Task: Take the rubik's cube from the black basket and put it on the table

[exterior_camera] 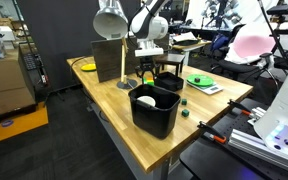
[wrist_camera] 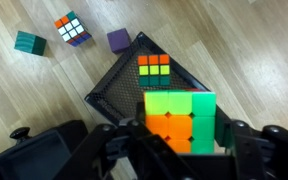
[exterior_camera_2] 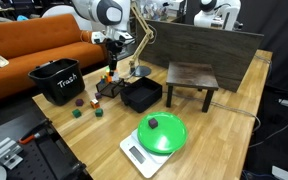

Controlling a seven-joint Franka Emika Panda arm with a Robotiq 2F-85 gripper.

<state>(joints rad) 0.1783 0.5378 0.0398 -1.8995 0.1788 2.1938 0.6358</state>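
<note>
My gripper [wrist_camera: 181, 138] is shut on the rubik's cube [wrist_camera: 179, 105], which shows bright green and orange squares. It holds the cube above the near part of the smaller black basket [wrist_camera: 114, 85]. A second small cube [wrist_camera: 153, 66] lies inside that basket. In both exterior views the gripper [exterior_camera: 149, 68] [exterior_camera_2: 111, 68] hangs over the light wooden table [exterior_camera: 104, 110] [exterior_camera_2: 224, 130] beside the low black basket [exterior_camera: 169, 80] [exterior_camera_2: 141, 95].
A large deep black bin [exterior_camera: 154, 110] [exterior_camera_2: 56, 82] stands near the table edge. Another multicoloured cube [wrist_camera: 72, 28], a teal block [wrist_camera: 28, 42] and a purple block [wrist_camera: 118, 40] lie on the table. Also there are a desk lamp [exterior_camera: 111, 20], a green plate on a scale [exterior_camera_2: 162, 133] and a dark stool [exterior_camera_2: 191, 75].
</note>
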